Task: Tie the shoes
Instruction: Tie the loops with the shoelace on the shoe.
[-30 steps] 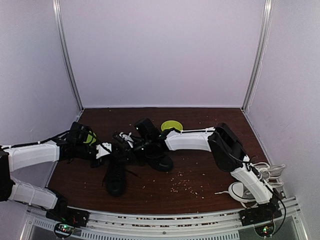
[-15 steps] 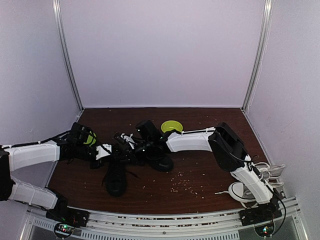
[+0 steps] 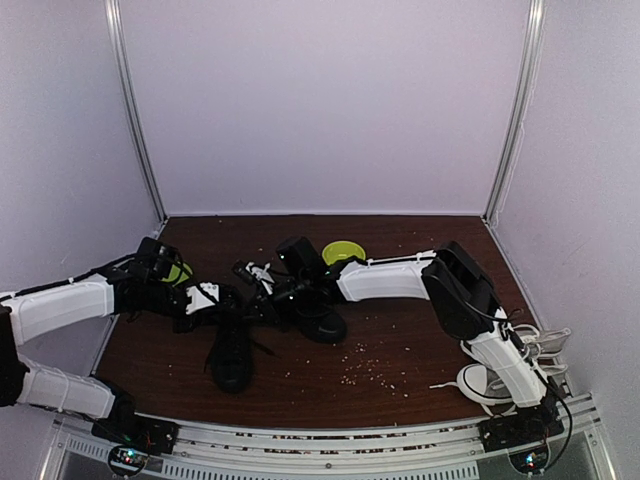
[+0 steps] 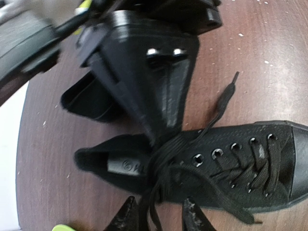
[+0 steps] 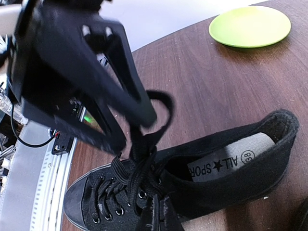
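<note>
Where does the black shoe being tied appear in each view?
Top external: black shoe left of centre, toe pointing down.
Left wrist: black shoe lower right, toe at right edge.
Right wrist: black shoe along the bottom, toe lower left.
Shared landmark: its laces bunched over the tongue.

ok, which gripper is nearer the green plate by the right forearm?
Right. The right gripper pinches the laces of the black sneaker, just left of the green plate; the left gripper straddles the same laces from farther left.
</note>
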